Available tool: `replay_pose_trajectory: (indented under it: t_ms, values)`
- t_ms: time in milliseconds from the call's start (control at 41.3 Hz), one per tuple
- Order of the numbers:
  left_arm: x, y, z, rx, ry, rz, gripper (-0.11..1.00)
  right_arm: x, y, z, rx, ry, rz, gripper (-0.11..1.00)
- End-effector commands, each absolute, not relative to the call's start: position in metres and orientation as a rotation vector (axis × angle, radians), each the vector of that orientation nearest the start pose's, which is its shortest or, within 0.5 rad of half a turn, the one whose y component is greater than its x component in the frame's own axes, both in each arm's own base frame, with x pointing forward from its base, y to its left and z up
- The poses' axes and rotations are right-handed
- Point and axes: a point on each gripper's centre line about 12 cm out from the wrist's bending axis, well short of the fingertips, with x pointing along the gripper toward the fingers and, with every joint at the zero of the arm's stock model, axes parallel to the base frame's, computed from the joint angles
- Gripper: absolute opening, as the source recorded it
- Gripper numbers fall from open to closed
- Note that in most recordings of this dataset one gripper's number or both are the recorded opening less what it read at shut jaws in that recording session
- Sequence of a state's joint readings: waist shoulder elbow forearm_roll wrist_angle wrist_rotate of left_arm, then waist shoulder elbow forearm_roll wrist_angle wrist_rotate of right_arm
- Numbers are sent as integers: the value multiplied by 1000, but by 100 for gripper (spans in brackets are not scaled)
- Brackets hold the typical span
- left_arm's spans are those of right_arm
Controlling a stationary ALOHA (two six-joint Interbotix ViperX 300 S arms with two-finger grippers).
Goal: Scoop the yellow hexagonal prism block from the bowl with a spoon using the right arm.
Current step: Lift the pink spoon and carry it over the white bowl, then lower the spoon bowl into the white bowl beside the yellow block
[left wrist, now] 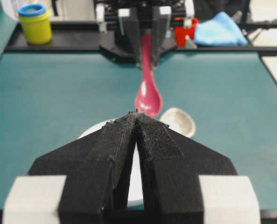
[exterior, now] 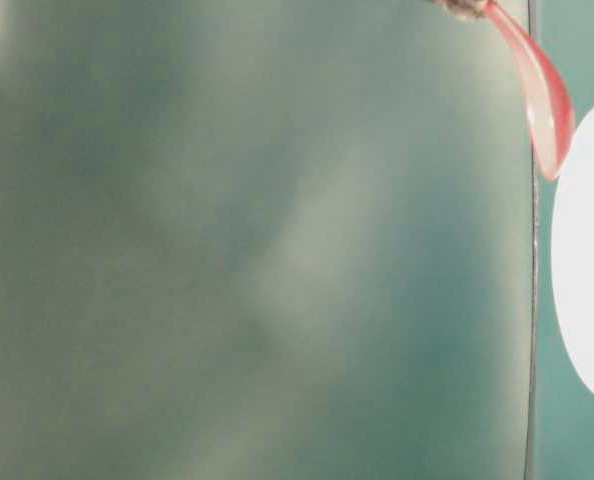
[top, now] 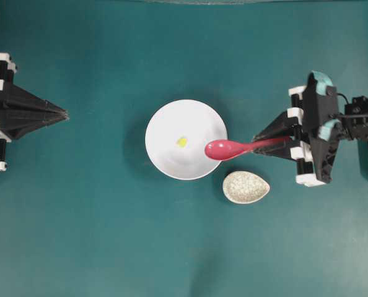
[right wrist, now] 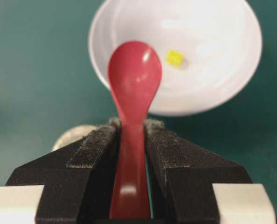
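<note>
The white bowl (top: 171,124) sits mid-table with the tiny yellow block (top: 181,142) inside it; the block also shows in the right wrist view (right wrist: 175,58). My right gripper (top: 259,143) is shut on the handle of the red-pink spoon (top: 224,149). The spoon's scoop hangs over the bowl's right rim, to the right of the block. In the right wrist view the spoon (right wrist: 134,77) points at the bowl (right wrist: 213,84) from between the closed jaws (right wrist: 132,126). My left gripper (top: 65,114) is shut and empty, well left of the bowl.
A speckled off-white oval spoon rest (top: 245,187) lies just below and right of the bowl. In the left wrist view a yellow jar (left wrist: 35,23), a red object (left wrist: 184,32) and a blue cloth (left wrist: 221,30) sit beyond the far table edge.
</note>
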State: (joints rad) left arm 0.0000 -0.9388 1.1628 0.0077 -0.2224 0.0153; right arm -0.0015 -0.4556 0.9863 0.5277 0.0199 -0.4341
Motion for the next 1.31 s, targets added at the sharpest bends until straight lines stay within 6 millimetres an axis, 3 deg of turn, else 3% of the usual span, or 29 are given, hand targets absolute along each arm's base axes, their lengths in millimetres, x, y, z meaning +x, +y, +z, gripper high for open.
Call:
replay_pose_trajectory:
  t_ms: [0,873,1285]
  values:
    - [206,0,292,26,-15,-1,5,289,-4,222,106,553,-14,24]
    - [206,0,289,38,15,-3,5,358,-33,218,181,872,55,24]
    - [206,0,287,38,23,-3,5,368,-37,206,214,916,44,24]
